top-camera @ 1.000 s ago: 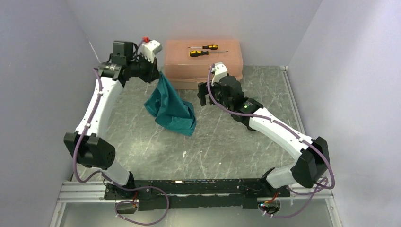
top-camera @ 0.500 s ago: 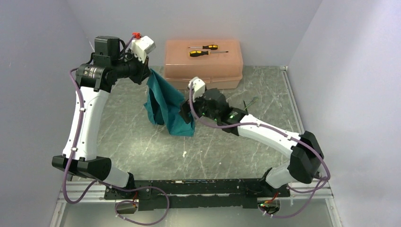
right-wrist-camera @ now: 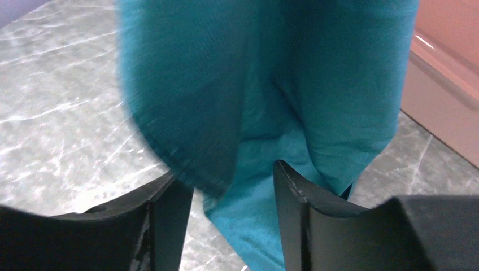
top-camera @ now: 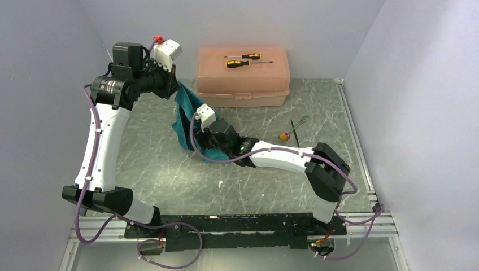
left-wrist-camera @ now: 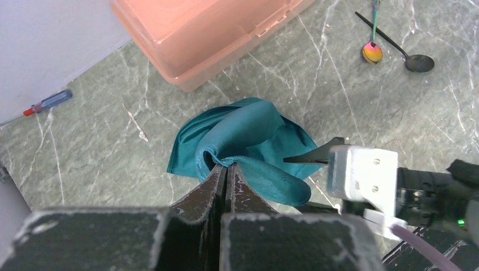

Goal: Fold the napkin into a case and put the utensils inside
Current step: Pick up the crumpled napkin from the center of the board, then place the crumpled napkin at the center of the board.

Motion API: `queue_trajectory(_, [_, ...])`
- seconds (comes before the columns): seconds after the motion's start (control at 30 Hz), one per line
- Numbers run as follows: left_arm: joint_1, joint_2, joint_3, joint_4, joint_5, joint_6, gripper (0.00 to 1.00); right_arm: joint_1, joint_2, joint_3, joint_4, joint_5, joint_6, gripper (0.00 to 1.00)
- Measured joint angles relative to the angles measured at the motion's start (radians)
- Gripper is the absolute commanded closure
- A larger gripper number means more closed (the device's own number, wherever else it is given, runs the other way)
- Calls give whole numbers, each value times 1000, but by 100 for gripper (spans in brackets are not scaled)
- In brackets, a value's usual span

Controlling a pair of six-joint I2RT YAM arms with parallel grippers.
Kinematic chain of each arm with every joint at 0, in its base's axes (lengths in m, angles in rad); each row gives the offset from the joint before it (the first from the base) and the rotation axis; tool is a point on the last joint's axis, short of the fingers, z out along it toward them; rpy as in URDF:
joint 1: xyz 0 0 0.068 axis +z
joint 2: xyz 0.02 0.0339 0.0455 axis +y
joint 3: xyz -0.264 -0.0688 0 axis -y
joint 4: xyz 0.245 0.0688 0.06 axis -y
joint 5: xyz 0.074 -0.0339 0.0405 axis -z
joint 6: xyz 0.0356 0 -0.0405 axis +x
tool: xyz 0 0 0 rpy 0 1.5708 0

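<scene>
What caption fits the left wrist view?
Left gripper shut on the hanging teal napkin, peach box and black spoon beyond.

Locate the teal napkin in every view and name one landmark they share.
Top external: the napkin hangs left of centre from the left gripper.
Left wrist: napkin at centre, pinched.
Right wrist: napkin fills the upper middle.
Shared landmark: the peach box.
</scene>
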Motion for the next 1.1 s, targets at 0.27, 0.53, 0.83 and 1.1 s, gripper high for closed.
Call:
queue_trajectory(0.27, [0, -14, 0, 2, -28, -10, 97, 0, 55, 71, 2, 169, -55, 100])
queue_trajectory(0.53, [0, -34, 0, 86, -142, -15, 97, -42, -210, 132, -135, 203, -211, 100])
queue_trajectory(0.83, [-32, -40, 136, 182, -113, -76, 97, -61, -355, 375, -355, 222, -314, 100])
queue_trajectory(1.1, [-30, -54, 260, 149, -37, -117, 97, -13, -360, 552, -622, 245, -349, 100])
